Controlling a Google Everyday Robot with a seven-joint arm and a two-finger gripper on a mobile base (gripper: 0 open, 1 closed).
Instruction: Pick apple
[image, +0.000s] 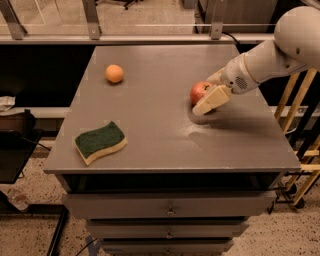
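Observation:
The apple (198, 90), red with yellowish patches, sits on the grey table (165, 140) right of centre. My gripper (207, 96) reaches in from the right on a white arm (265, 60) and is right against the apple, with its cream-coloured end covering the apple's right and front side. The apple seems to rest on the tabletop.
A small orange fruit (114, 73) lies at the back left of the table. A green and yellow sponge (100, 142) lies near the front left edge. Drawers (170, 210) sit under the tabletop. A wooden frame (300, 125) stands to the right of the table.

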